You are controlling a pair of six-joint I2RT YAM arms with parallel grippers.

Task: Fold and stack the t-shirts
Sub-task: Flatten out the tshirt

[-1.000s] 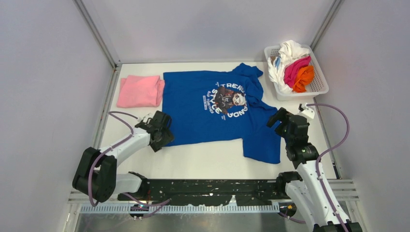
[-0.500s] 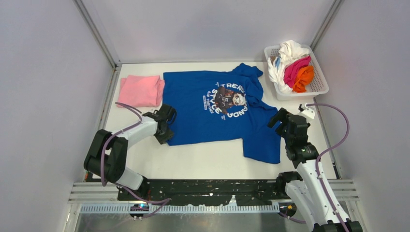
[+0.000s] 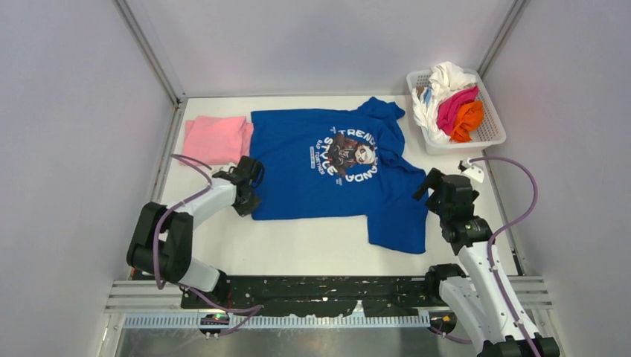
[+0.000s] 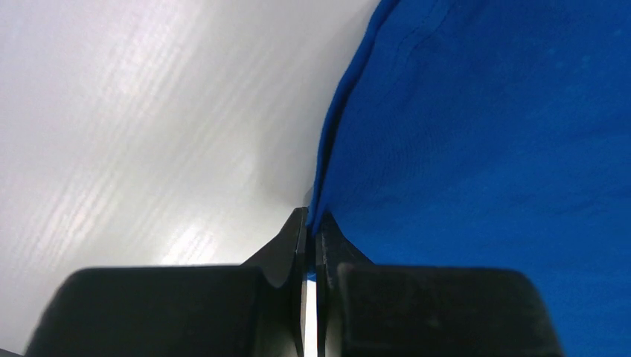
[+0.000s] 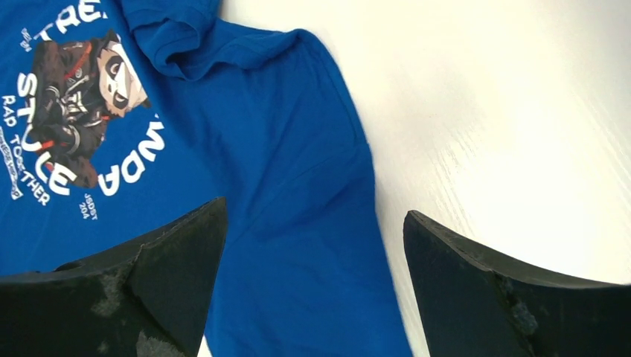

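A royal blue t-shirt [image 3: 327, 175] with white lettering and a dark face print lies spread on the white table. My left gripper [image 3: 249, 195] is at its near left corner and is shut on the blue hem [image 4: 327, 171], with cloth pinched between the jaws. My right gripper [image 3: 429, 184] hovers open over the shirt's right sleeve [image 5: 312, 193], nothing between its fingers. A folded light pink t-shirt [image 3: 215, 140] lies at the far left. White, magenta and orange t-shirts [image 3: 452, 104] are heaped in the basket.
A white mesh basket [image 3: 491, 132] stands at the far right corner. Grey walls close in the table on three sides. A metal rail runs along the table's left edge [image 3: 165, 160]. Bare table [image 3: 298, 245] shows in front of the blue shirt.
My left gripper moved in to the blue shirt's near left corner and shut on the hem. The shirt has shifted slightly to the left. The right arm barely moved.
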